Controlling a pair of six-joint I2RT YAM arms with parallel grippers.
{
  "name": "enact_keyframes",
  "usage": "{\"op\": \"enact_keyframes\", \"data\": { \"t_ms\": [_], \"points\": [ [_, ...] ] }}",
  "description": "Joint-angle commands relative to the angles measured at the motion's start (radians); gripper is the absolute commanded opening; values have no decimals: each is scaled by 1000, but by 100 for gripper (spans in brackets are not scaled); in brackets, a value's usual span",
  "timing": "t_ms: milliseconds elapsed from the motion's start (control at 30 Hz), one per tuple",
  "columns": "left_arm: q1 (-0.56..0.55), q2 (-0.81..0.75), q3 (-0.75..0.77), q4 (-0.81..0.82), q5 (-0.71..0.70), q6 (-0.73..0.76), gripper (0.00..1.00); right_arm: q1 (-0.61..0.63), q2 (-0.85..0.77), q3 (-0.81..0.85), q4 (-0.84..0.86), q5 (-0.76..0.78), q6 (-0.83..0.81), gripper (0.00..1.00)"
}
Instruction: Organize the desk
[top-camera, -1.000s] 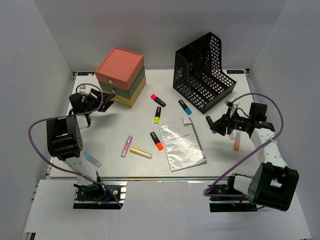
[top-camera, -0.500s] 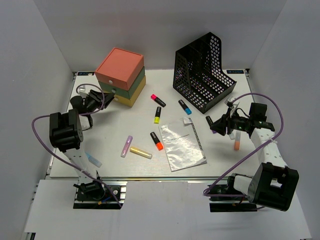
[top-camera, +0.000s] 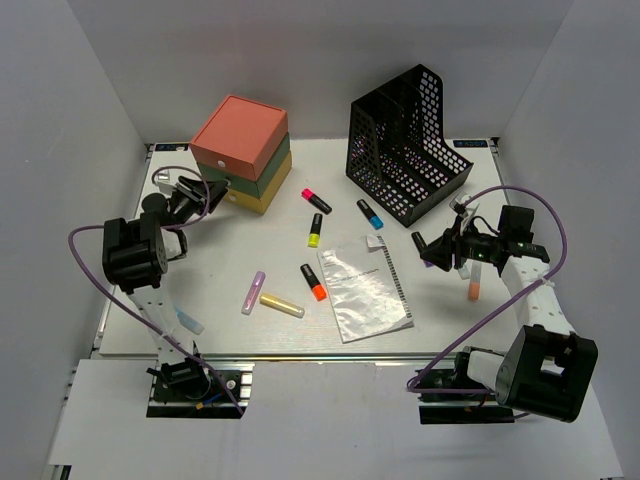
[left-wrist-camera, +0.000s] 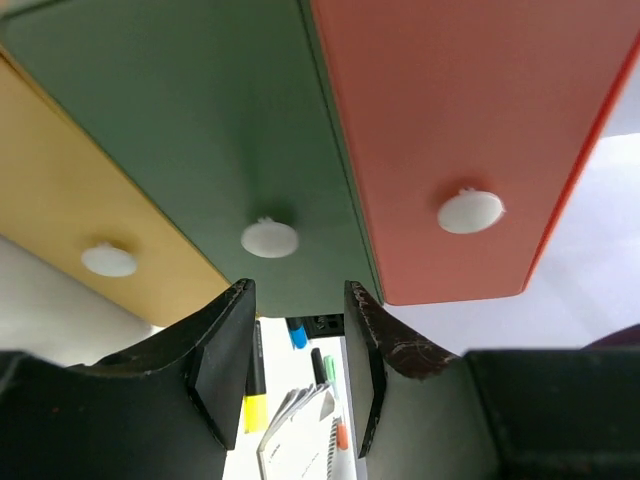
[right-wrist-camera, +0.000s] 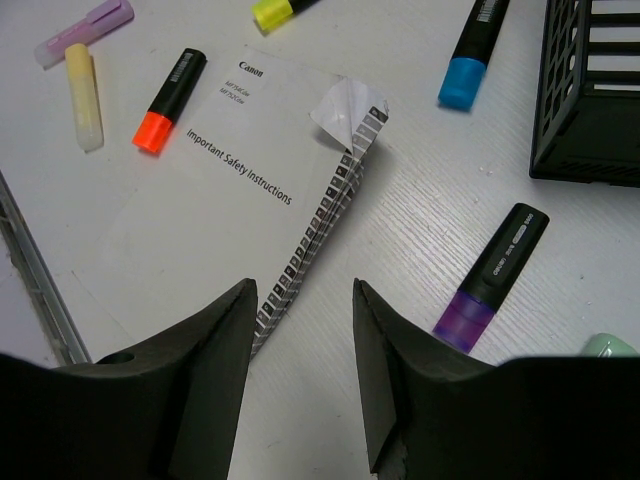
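Between white walls, large flat white desk (top-camera: 215, 265) is lying under both arms; left gripper (left-wrist-camera: 300, 300), jaws apart, is facing pink-green-yellow drawer stack (left-wrist-camera: 300, 130); right gripper (right-wrist-camera: 303, 300), also apart, is hovering beside white paper booklet (right-wrist-camera: 190, 230).

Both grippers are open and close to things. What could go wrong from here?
1. The left gripper faces the drawer box. The green knob sits off-centre ahead of its tips, so closing could slip off, or pushing could shove the box.
2. The right gripper hangs beside the booklet edge; a pinch may crumple it or knock the purple marker.
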Motion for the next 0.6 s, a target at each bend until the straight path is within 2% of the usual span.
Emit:
{"op": "enact_keyframes", "data": {
  "t_ms": [0,367,567],
  "points": [
    [12,20,28,85,16,-21,51,0,5,28,-4,-13,-14,49],
    [12,86,54,203,18,-81,53,0,9,28,-2,-9,-14,49],
    [12,112,75,211,16,-98,54,-1,11,27,1,-7,-12,49]
  ]
}}
